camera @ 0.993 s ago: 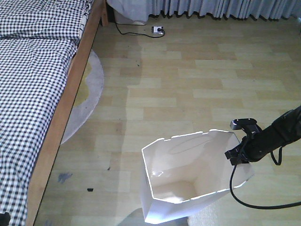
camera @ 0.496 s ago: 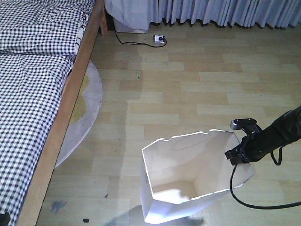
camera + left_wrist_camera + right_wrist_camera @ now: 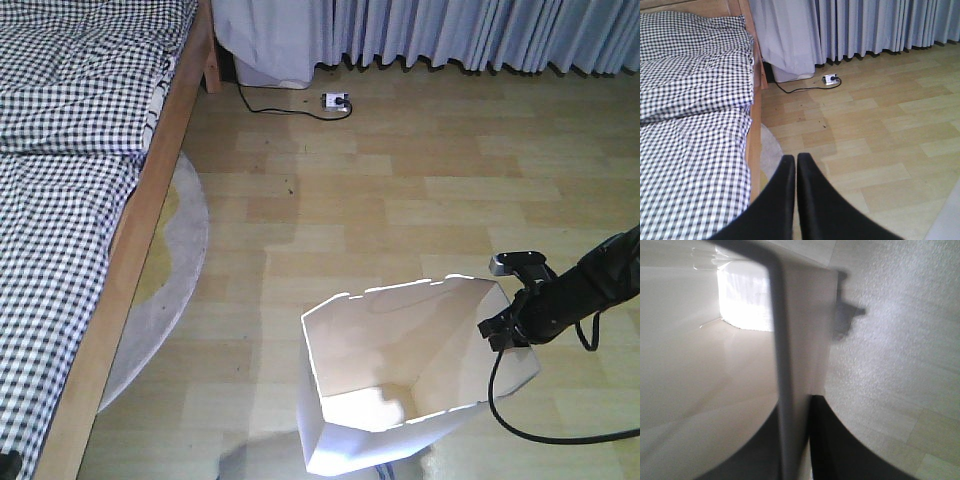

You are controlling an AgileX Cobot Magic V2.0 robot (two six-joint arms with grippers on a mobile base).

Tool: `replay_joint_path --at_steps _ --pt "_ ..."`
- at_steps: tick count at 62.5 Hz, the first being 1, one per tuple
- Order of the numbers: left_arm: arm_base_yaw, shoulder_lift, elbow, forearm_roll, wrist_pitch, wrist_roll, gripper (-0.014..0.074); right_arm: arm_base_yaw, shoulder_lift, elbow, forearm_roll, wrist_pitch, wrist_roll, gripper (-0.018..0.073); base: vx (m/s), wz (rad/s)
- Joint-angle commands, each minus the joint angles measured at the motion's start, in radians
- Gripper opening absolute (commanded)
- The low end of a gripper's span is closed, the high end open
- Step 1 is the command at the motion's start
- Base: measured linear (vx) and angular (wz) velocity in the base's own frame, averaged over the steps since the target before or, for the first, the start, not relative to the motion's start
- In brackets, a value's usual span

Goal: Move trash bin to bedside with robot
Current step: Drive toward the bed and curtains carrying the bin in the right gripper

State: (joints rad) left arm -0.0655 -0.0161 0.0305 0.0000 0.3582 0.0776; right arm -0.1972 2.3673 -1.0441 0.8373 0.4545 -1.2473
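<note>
Your right gripper (image 3: pixel 503 332) is pinched tight on the trash bin (image 3: pixel 400 345). It has hold of the thin white wall at the rim, on the bin's right side. In the right wrist view, 1 black finger (image 3: pixel 757 452) is inside the bin and the other is outside, with the wall squeezed between them. The black robot arm (image 3: pixel 590 285) reaches in from the right, and a black cable hangs down from it beside the bin.

The bin is low in the front view and leans over, so you can look into its cream inside. You cannot tell if its bottom touches the floor (image 3: pixel 420 200).

The bedside (image 3: pixel 130 240) is on the left, a light wooden rail with checked bedding (image 3: pixel 60 190) on top. The bin is well apart from it. Bare floor and a round grey rug (image 3: pixel 180 260) lie between them.

Your left gripper (image 3: pixel 795 159) has its 2 black fingers pressed together with nothing in them, and it points past the bed rail
</note>
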Motion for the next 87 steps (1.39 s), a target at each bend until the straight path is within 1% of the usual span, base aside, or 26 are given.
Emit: replay_joint_path --at_steps 1,40,87 --pt "-0.001 -0.020 0.018 0.000 -0.069 -0.005 -0.0007 -0.002 -0.076 -0.015 0.057 0.128 0.005 0.0000 0.32 -0.07" --pt "-0.001 -0.020 0.018 0.000 -0.069 -0.005 -0.0007 -0.002 -0.076 -0.015 0.057 0.128 0.005 0.0000 0.33 -0.07" --pt "-0.001 -0.020 0.018 0.000 -0.069 -0.005 -0.0007 -0.002 -0.076 -0.015 0.057 0.128 0.005 0.0000 0.30 0.02"
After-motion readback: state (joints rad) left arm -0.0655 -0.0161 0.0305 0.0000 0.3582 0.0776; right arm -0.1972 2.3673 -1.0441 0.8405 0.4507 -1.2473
